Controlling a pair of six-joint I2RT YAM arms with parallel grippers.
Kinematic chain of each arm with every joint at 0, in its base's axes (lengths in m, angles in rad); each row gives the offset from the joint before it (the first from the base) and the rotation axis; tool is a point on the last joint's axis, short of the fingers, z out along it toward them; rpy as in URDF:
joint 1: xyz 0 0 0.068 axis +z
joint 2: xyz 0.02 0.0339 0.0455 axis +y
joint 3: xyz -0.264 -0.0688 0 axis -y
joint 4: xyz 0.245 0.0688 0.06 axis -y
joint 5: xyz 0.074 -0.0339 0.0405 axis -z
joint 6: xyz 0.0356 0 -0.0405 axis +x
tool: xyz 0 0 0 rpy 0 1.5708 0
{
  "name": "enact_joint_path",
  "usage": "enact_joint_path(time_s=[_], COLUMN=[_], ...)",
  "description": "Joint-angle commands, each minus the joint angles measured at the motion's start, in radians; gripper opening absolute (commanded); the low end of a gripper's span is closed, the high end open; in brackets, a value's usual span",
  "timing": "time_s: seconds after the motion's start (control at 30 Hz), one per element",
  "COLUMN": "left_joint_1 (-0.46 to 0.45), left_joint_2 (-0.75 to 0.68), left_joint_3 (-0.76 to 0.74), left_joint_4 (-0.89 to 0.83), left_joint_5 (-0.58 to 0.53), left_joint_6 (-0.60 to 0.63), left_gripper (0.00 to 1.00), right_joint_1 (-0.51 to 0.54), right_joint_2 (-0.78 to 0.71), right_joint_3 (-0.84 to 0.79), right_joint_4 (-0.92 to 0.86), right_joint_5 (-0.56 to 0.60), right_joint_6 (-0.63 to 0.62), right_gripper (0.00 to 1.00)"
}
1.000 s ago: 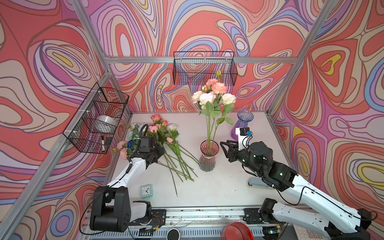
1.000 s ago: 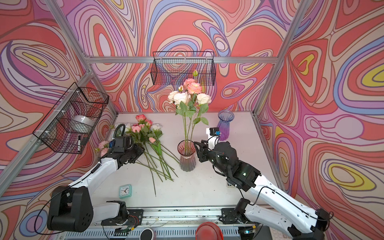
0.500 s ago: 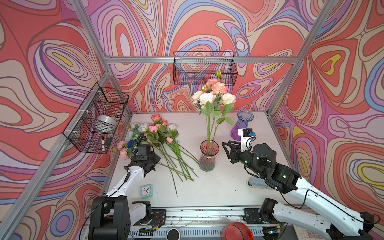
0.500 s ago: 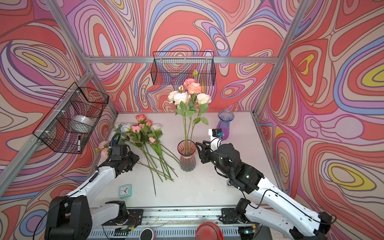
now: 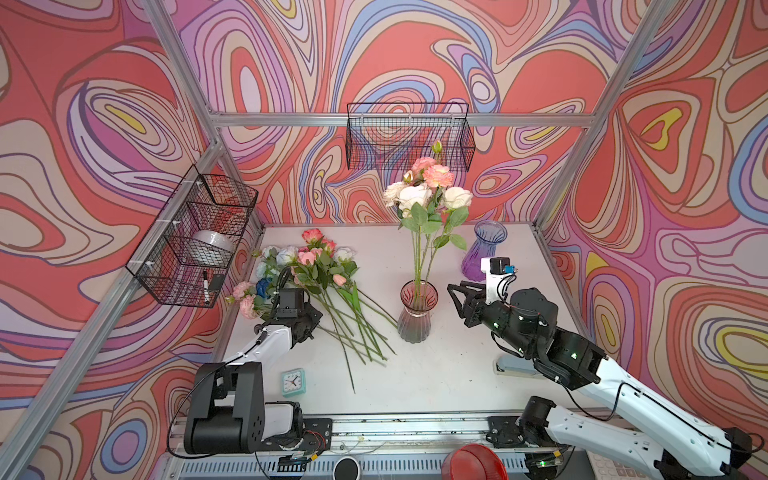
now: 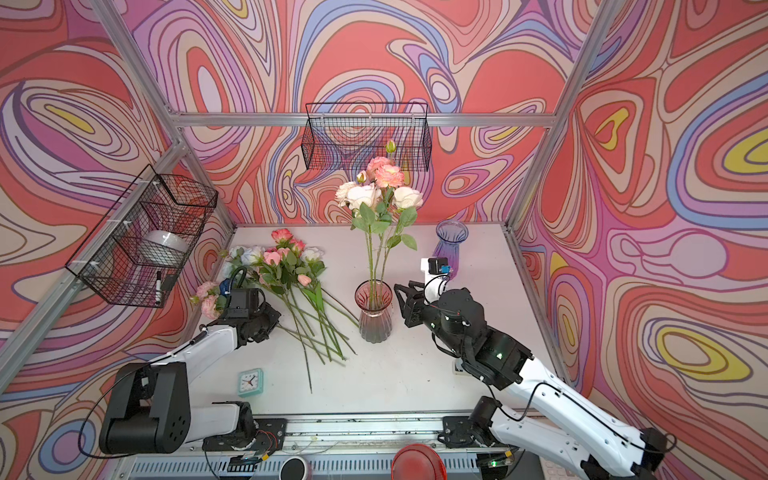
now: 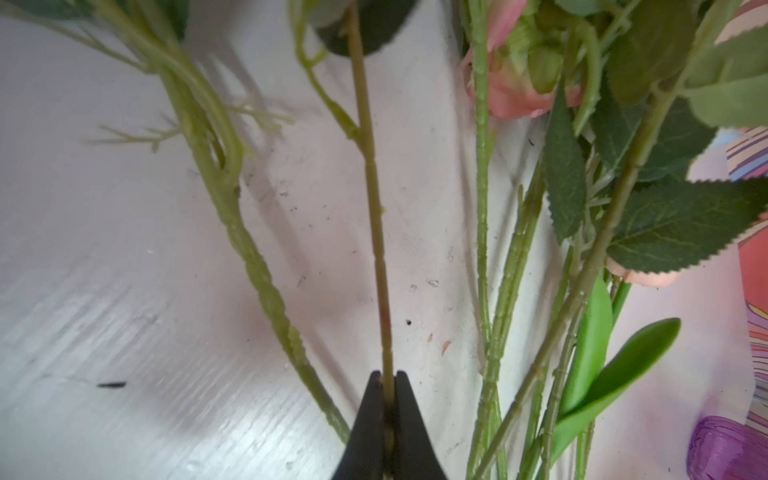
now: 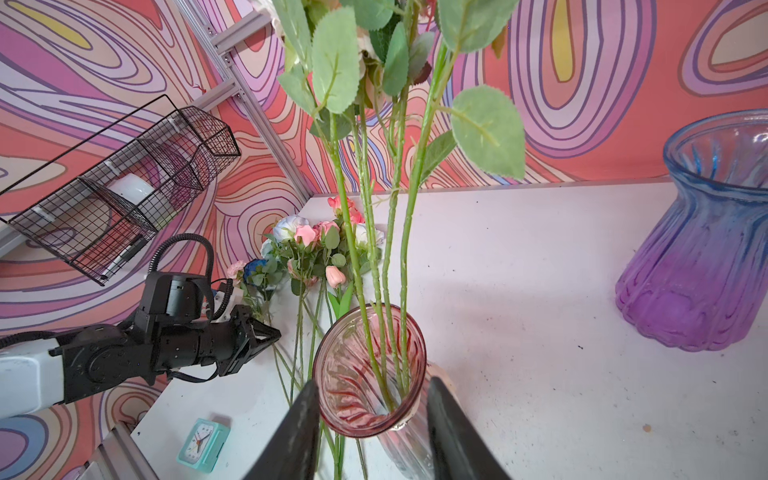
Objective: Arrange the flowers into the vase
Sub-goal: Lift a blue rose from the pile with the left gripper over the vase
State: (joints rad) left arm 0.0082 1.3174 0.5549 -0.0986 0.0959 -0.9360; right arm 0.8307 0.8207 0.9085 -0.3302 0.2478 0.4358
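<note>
My left gripper (image 7: pixel 388 376) is clamped on one thin stem (image 7: pixel 376 232), right at the fingertips. My worry is the neighbours: other stems lie just beside my fingers on both sides, and the leaves overlap further out. Lifting could drag the loose flowers (image 5: pixel 320 266) along, or the stem could swivel in such a skinny pinch.

My right gripper (image 8: pixel 372 381) is open and faces the pink vase (image 5: pixel 413 328), apparently without touching it. A bump could tip it.

Count: two vases. The purple vase (image 5: pixel 482 253) is empty and the pink one looks to hold four stems. The loose pile is too tangled to count.
</note>
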Motion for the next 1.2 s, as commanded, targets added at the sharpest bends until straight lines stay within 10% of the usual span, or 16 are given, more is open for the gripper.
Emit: enact_joint_path(time_s=[0.0,0.5,1.17], left_joint_1=[0.006,-0.02,-0.702], left_joint_2=[-0.048,-0.475,-0.154], left_joint_3=[0.018,0.336,0.899], left_joint_4=[-0.007,-0.214,0.024], left_joint_5=[-0.007,0.106,-0.189], left_joint_6=[-0.004,0.104,0.68], left_gripper=[0.0,0.0,0.0], right_joint_1=[-0.004,-0.004,-0.003], right_joint_2=[-0.006,0.021,-0.002], right_joint_3=[-0.01,0.032,0.072], right_joint_4=[-0.01,-0.009,-0.052], right_joint_5=[0.019,-0.008,0.013], right_joint_6=[-0.002,-0.015,-0.024], right_gripper=[0.43,0.5,0.51])
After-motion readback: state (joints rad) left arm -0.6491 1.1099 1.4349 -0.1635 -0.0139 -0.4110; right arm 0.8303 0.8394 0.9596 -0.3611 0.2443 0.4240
